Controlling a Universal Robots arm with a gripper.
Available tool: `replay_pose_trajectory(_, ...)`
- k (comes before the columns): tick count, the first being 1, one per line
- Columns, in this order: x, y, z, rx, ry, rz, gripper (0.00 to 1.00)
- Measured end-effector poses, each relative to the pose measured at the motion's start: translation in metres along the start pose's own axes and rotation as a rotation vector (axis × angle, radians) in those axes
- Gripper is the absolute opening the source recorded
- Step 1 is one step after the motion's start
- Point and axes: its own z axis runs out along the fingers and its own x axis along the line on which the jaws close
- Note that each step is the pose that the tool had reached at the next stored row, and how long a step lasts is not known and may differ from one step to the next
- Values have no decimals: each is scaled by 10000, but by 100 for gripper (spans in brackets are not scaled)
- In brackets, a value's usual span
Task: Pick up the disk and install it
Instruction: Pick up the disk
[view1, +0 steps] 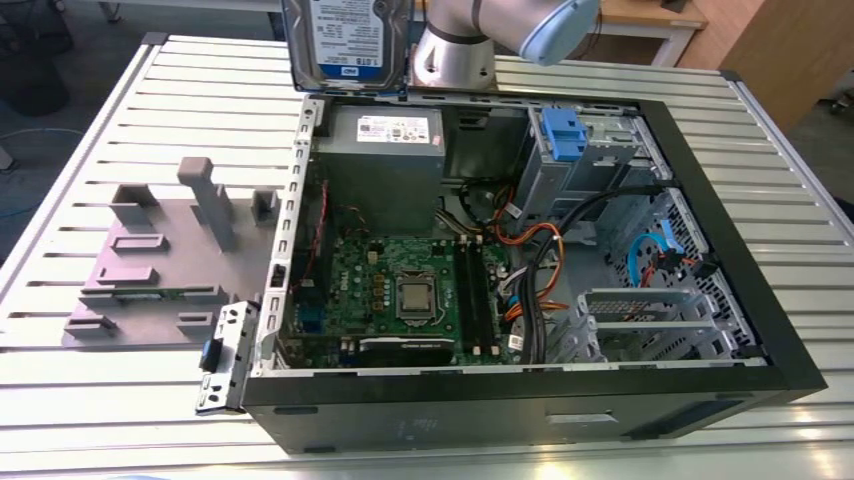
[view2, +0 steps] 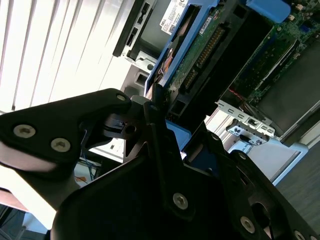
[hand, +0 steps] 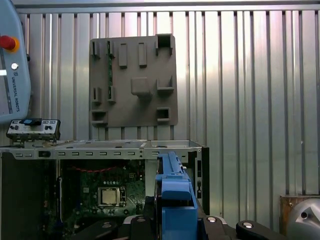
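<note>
The disk (view1: 350, 45), a silver hard drive with a blue-and-white label and blue rails, hangs upright in the air at the top of the exterior view, just behind the back corner of the open computer case (view1: 747, 250). The arm's grey base (view1: 461, 40) is right beside it. In the second wrist view my black gripper (view2: 157, 107) is shut on the disk (view2: 192, 47), whose blue rail and green underside board face the camera. In the first wrist view the disk's blue rail (hand: 172, 197) rises from between the gripper (hand: 172, 226) over the case.
Inside the case lie a green motherboard (view1: 400, 290), a grey power supply box (view1: 384, 140), a blue-fronted drive cage (view1: 567, 135) and loose cables (view1: 547, 250). A grey fixture plate (view1: 147, 270) lies on the slatted metal table (view1: 80, 160) on the exterior view's left. A teach pendant (hand: 12, 60) stands nearby.
</note>
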Motion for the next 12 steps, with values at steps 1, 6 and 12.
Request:
replay_pose_trajectory(1, 0, -4, 0, 0, 0, 0, 37)
replay_pose_trajectory(6, -1, -25, 0, -1, 0, 0, 37)
replay_pose_trajectory(12, -1, -50, -1, -1, 0, 1, 37)
